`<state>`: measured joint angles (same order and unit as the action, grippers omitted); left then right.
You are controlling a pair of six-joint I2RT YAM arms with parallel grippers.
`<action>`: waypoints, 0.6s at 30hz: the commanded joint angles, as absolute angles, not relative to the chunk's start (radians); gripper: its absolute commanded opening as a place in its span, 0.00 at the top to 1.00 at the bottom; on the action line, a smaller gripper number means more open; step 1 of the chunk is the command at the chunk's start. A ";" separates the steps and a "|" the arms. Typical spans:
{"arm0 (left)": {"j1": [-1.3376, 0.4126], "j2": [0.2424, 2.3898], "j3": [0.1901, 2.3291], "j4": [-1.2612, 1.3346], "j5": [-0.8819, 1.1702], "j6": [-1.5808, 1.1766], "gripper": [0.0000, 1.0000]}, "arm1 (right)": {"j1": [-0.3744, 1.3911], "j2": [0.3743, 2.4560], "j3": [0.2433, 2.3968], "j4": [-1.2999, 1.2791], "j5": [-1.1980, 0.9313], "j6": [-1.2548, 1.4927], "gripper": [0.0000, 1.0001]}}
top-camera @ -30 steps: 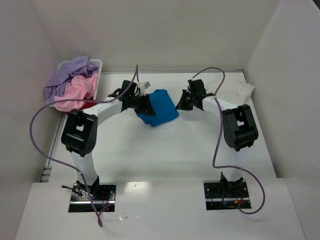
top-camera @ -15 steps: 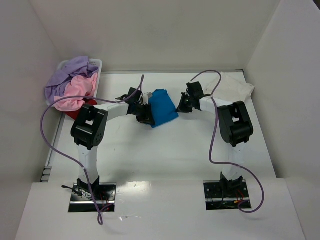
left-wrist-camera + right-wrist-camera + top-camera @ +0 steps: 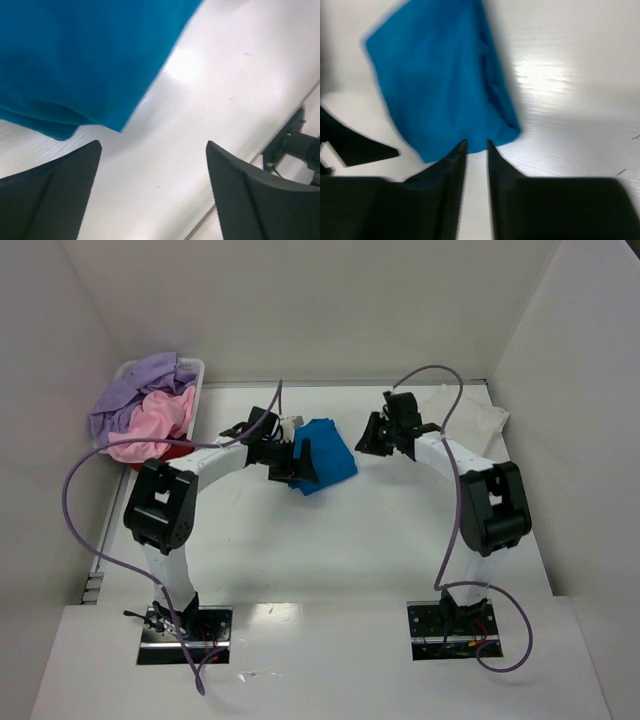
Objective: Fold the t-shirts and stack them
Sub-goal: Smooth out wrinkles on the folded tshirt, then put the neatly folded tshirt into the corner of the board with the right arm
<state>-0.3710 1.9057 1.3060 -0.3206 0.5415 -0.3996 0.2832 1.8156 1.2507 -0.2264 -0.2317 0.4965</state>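
Blue shirt (image 3: 322,455) lies on the desk (image 3: 330,540) between the two hands, just past the fingertips of each, and the left wrist view cuts most of it off. The left hand (image 3: 152,145) stands wide open and empty. The right hand (image 3: 476,142), blurred, shows only a narrow slit between its fingers, with bare desk showing through.

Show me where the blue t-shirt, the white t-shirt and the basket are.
blue t-shirt (image 3: 325,455), top view, middle of the folded cloth.
white t-shirt (image 3: 478,420), top view, its right part.
basket (image 3: 198,367), top view, far right rim corner.
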 commanded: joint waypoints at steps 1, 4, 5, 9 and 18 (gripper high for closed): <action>-0.374 1.824 1.313 -0.314 0.594 -0.379 0.06 | 0.268 1.689 1.281 -0.207 -0.283 0.473 0.64; -0.374 1.763 1.301 -0.298 0.604 -0.393 0.00 | 0.268 1.678 1.290 -0.233 -0.298 0.472 0.51; -0.374 1.717 1.278 -0.288 0.572 -0.412 0.00 | 0.268 1.668 1.290 -0.244 -0.298 0.463 0.38; -0.374 1.582 1.250 -0.279 0.391 -0.465 0.00 | 0.268 1.637 1.259 -0.244 -0.298 0.463 0.08; -0.356 1.359 1.171 -0.327 0.017 -0.558 0.00 | 0.249 1.577 1.282 -0.264 -0.252 0.440 0.00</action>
<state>-0.3672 1.3697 1.2034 -0.3134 0.1600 -0.5133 0.2714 1.6417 1.2602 -0.2546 -0.2722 0.4648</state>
